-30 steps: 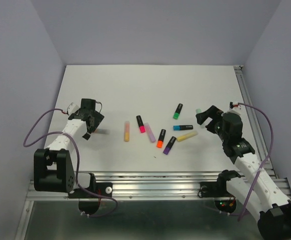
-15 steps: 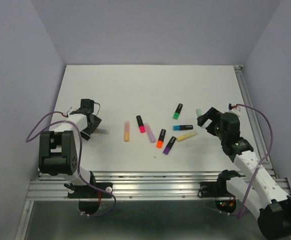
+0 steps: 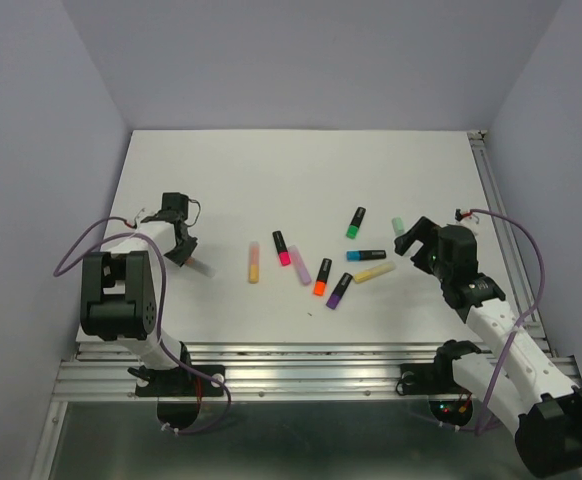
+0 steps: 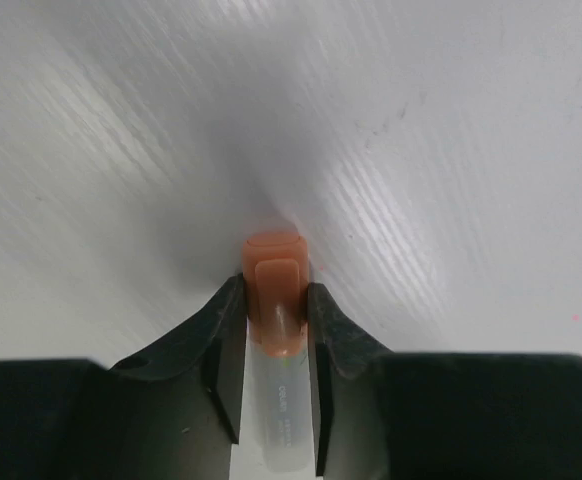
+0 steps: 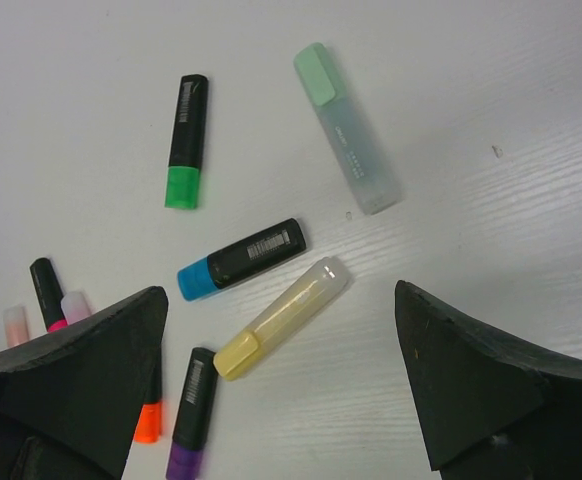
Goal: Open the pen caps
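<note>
In the room: plain lilac walls [image 3: 31, 120] close in the work area on three sides.
Table: a white, faintly grained top [image 3: 271, 170], with a metal rail [image 3: 321, 365] along its near edge.
Arms: the left arm [image 3: 121, 300] folds back at the left side; the right arm [image 3: 496, 325] reaches in from the right.
Grippers: the left gripper [image 3: 178, 243] is low at the table, well apart from the main scatter of pens. The right gripper [image 3: 417, 238] is at the scatter's right end.
Scatter: mid-table lie a peach pen [image 3: 253, 262], a lilac pen [image 3: 300, 266], a yellow pen [image 5: 281, 318], a mint pen [image 5: 347, 128] and black pens with pink, orange, purple, blue and green ends. The green cap [image 5: 181, 188], blue cap [image 5: 193, 280] and mint cap [image 5: 314, 72] sit on their barrels.
Left fingers: clamped on a pale pen [image 4: 276, 410]. The black pads [image 4: 221, 350] press both its sides where the orange cap [image 4: 273, 260] meets the clear barrel. The cap's end sticks out past the fingertips.
Right fingers: spread wide, touching none of the pens. In the wrist view the yellow pen lies in the gap between them, with the blue cap's pen just beside it and the mint pen farther off.
</note>
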